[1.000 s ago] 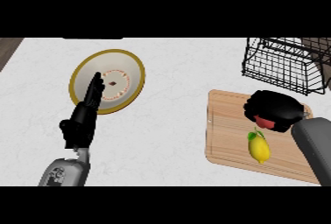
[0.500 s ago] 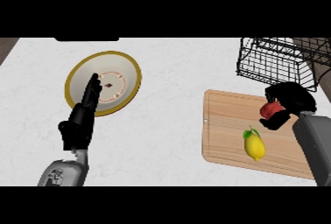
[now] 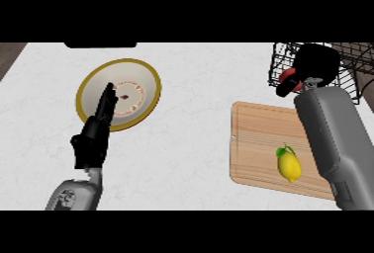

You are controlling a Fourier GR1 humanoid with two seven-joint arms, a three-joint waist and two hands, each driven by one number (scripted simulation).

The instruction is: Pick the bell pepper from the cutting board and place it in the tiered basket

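Observation:
My right hand (image 3: 315, 60) is curled round the red bell pepper (image 3: 289, 79), of which only a patch shows at the hand's left side. Hand and pepper hang over the front left part of the black wire tiered basket (image 3: 350, 52) at the upper right. The wooden cutting board (image 3: 261, 138) lies below them, partly covered by my grey right forearm (image 3: 332, 138). My left hand (image 3: 99, 131) stays open at the left, fingers straight and pointing up over the plate's lower edge.
A yellow lemon (image 3: 289, 165) with a green leaf lies on the board's lower right. A cream plate (image 3: 142, 86) with a gold rim sits on the white counter at the upper left. A dark object (image 3: 100, 45) shows at the top edge.
My right hand has lifted the bell pepper off the cutting board and carried it up and away to the basket. The left hand has kept still.

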